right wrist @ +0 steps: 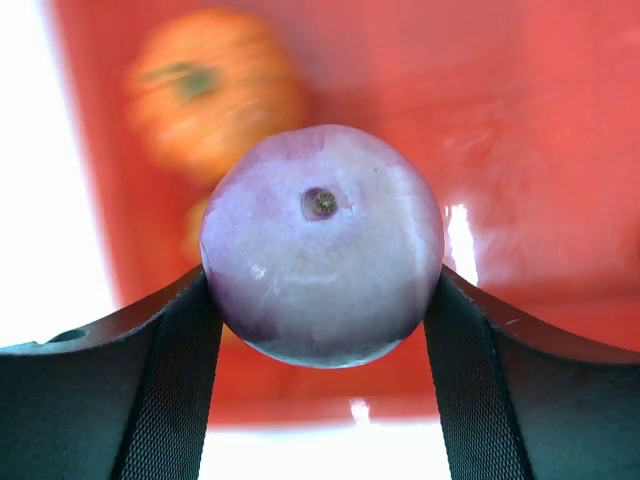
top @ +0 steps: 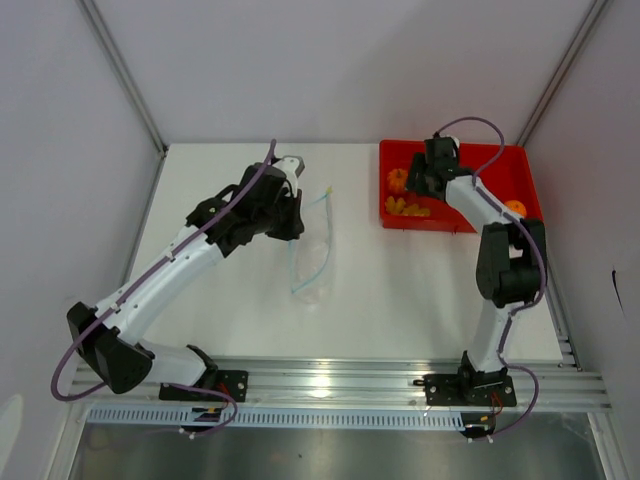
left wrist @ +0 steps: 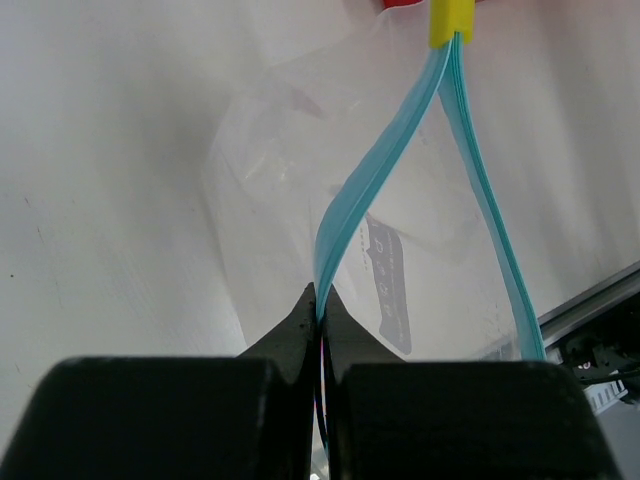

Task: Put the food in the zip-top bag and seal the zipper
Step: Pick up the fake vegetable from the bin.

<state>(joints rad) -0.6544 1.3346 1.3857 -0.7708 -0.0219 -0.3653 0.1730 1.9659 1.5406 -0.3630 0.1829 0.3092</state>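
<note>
- Red tray [top: 500, 170] at the far right of the white surface [top: 400, 300]; every place below given from it.
- Right end effector [top: 428, 178] over the tray's left half, fingers [right wrist: 170, 380] pressed against both sides of the purple-grey round piece [right wrist: 322, 245]: clamped on it, its small dimple turned toward the wrist camera.
- Held piece clear of the tray floor or touching it: cannot tell.
- Orange pumpkin-like piece [top: 398, 180] inside the tray by its left wall, seen as a blur behind the held piece in the right wrist view.
- Yellow chunks [top: 408, 208] inside the tray, in its near-left corner.
- Orange ball [top: 515, 208] inside the tray toward its near-right side, partly hidden by the right arm.
- Zip-top bag [top: 312, 250] hanging from the left end effector, well left of the tray, mouth gaping.
- Zipper [left wrist: 370, 190] parted into two light blue strands, joined at a yellow slider [left wrist: 451, 22], a sliver of the tray's red just beyond it.
- Left end effector [left wrist: 322, 305] further left of the tray than the bag, pressed together on one zipper strand; other strand loose beside it.
</note>
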